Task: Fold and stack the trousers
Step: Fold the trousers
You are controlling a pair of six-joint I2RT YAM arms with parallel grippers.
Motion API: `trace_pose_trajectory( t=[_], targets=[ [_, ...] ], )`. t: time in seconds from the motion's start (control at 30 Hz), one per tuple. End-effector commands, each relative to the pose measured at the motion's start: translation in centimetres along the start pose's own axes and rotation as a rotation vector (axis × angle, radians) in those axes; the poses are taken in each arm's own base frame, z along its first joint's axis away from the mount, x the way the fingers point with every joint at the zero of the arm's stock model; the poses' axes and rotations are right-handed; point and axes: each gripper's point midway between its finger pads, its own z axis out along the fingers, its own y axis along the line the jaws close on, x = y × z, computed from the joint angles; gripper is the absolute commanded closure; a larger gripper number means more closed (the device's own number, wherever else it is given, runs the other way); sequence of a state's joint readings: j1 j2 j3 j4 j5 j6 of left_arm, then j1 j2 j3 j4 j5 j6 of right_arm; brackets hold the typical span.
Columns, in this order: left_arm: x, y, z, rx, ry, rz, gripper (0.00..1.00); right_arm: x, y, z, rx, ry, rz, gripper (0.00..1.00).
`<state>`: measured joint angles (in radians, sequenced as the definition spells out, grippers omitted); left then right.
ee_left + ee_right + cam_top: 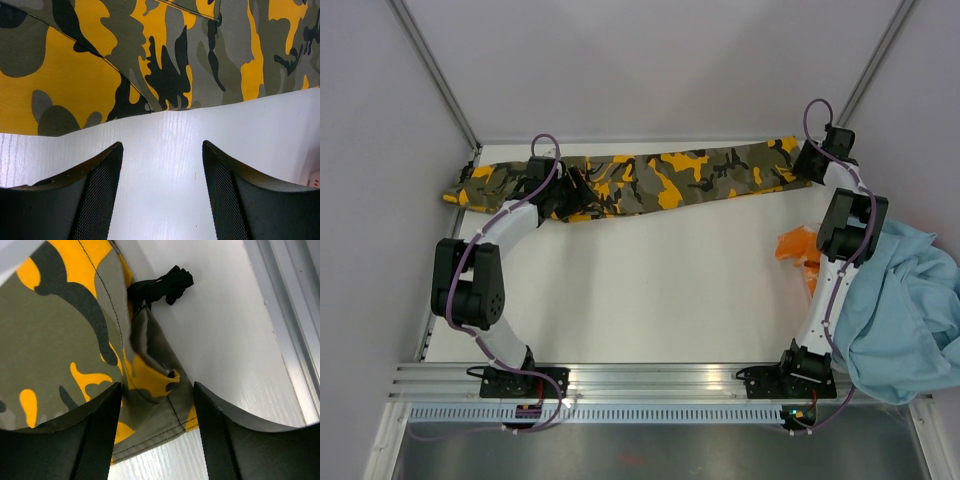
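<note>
The camouflage trousers [670, 178] lie stretched out flat along the far edge of the table, olive-grey with black and yellow-orange blotches. My left gripper [560, 200] sits at their left part. In the left wrist view it [161, 145] is open over bare table, just short of the cloth's near edge [150, 55]. My right gripper [807, 160] is at the trousers' right end. In the right wrist view its jaws [156, 385] stand apart on either side of a stitched corner of the trousers [150, 385], not pressed on it. A black cord end [165, 285] lies beyond.
A plain orange garment [798, 247] and a light-blue garment [905, 305] lie bunched at the table's right edge, beside the right arm. White table [650, 290] spreads in front of the trousers. A metal frame rail [295, 315] runs close to the right gripper.
</note>
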<state>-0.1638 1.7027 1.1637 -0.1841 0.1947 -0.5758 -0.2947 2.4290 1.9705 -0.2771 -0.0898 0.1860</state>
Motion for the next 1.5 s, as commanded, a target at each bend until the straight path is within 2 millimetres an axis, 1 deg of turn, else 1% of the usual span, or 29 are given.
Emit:
trace_pose_trajectory(
  t=[0.0,0.03,0.07,0.13,0.17,0.23,0.27,0.3,0.37,0.5,0.6,0.63,0.7,0.73,0.83,0.9,0.97,1.0,1.03,1.07,1.1,1.13,1.17,1.2,1.27,1.33,1.4,1.43,1.47],
  targets=[
    [-1.7,-1.9,-0.6,0.053,-0.044,-0.013,0.3,-2.7,0.7,0.5,-0.041,-0.076,-0.043,0.36],
    [-1.8,-2.0,-0.5,0.054,-0.045,-0.014,0.3,-2.6,0.8,0.5,-0.043,-0.074,-0.044,0.39],
    [-1.8,-1.9,-0.5,0.053,-0.044,-0.014,0.3,-2.7,0.8,0.6,-0.044,-0.077,-0.044,0.47],
    [-1.7,-1.9,-0.4,0.049,-0.043,-0.017,0.3,-3.0,0.9,0.4,-0.046,-0.084,-0.047,0.59],
    [-1.7,-1.8,-0.3,0.048,-0.042,-0.02,0.3,-3.4,1.0,0.1,-0.044,-0.092,-0.048,0.69],
    [-1.6,-1.9,-0.3,0.049,-0.039,-0.021,0.3,-4.1,0.7,-0.5,-0.021,-0.112,-0.052,0.79],
    [-1.6,-1.9,-0.4,0.047,-0.039,-0.02,0.3,-5.1,0.8,-1.4,-0.014,-0.138,-0.058,0.87],
    [-1.6,-1.9,-0.4,0.047,-0.04,-0.019,0.3,-4.9,0.6,-1.7,-0.007,-0.136,-0.062,0.89],
    [-1.3,-1.9,-0.3,0.046,-0.033,-0.019,0.3,-6.6,0.9,-3.0,-0.007,-0.182,-0.084,0.89],
    [-1.2,-2.0,-0.3,0.056,-0.03,-0.017,0.3,-7.5,1.2,-4.1,-0.009,-0.194,-0.113,0.85],
    [-0.9,-2.1,-0.3,0.062,-0.022,-0.014,0.3,-7.6,1.2,-4.4,-0.008,-0.182,-0.123,0.86],
    [-0.9,-2.1,-0.4,0.061,-0.024,-0.012,0.3,-7.1,1.1,-4.4,-0.007,-0.164,-0.122,0.86],
    [-1.0,-2.1,-0.6,0.063,-0.029,-0.009,0.3,-7.1,1.3,-4.7,-0.003,-0.159,-0.13,0.86],
    [-0.8,-2.0,-0.6,0.062,-0.026,-0.007,0.3,-6.9,1.2,-4.8,0.005,-0.149,-0.134,0.82],
    [-0.6,-2.0,-0.7,0.063,-0.022,-0.001,0.3,-6.9,1.1,-5.5,0.043,-0.137,-0.157,0.74],
    [-0.5,-1.9,-0.8,0.064,-0.021,-0.001,0.3,-7.0,1.1,-5.8,0.053,-0.133,-0.176,0.73],
    [-0.2,-1.8,-0.7,0.062,-0.015,-0.001,0.3,-6.8,1.0,-5.8,0.054,-0.129,-0.185,0.79],
    [-0.2,-1.7,-0.7,0.061,-0.014,0.0,0.3,-6.9,1.1,-5.7,0.053,-0.129,-0.191,0.84],
    [-0.2,-1.7,-0.7,0.06,-0.013,0.0,0.3,-6.8,1.0,-5.6,0.054,-0.126,-0.197,0.95],
    [-0.1,-1.7,-0.7,0.062,-0.012,-0.002,0.3,-6.4,1.0,-5.2,0.054,-0.112,-0.197,0.96],
    [-0.1,-1.7,-0.6,0.061,-0.008,0.001,0.3,-6.5,1.2,-5.2,0.053,-0.104,-0.196,0.98],
    [-0.1,-1.7,-0.6,0.06,-0.009,-0.001,0.3,-6.2,1.2,-4.9,0.054,-0.09,-0.197,1.0],
    [-0.1,-1.7,-0.7,0.06,-0.011,-0.003,0.3,-6.7,1.1,-5.1,0.079,-0.099,-0.2,1.0],
    [-0.1,-1.7,-0.7,0.062,-0.01,-0.003,0.3,-6.3,0.9,-5.2,0.097,-0.075,-0.23,1.0],
    [-0.1,-1.7,-0.7,0.061,-0.008,-0.002,0.3,-6.8,0.3,-5.8,0.171,-0.075,-0.243,1.0],
    [-0.1,-1.8,-0.7,0.062,-0.004,-0.001,0.3,-6.6,-0.3,-6.4,0.214,-0.048,-0.25,1.0],
    [-0.1,-1.8,-0.7,0.063,-0.003,0.002,0.3,-7.0,-0.8,-7.2,0.253,-0.04,-0.252,0.99],
    [-0.1,-1.7,-0.6,0.059,-0.001,0.0,0.3,-7.7,-0.9,-7.7,0.265,-0.05,-0.252,0.98],
    [0.0,-1.7,-0.6,0.057,0.001,-0.001,0.3,-7.1,-1.0,-7.8,0.271,-0.021,-0.253,0.97]
  ],
)
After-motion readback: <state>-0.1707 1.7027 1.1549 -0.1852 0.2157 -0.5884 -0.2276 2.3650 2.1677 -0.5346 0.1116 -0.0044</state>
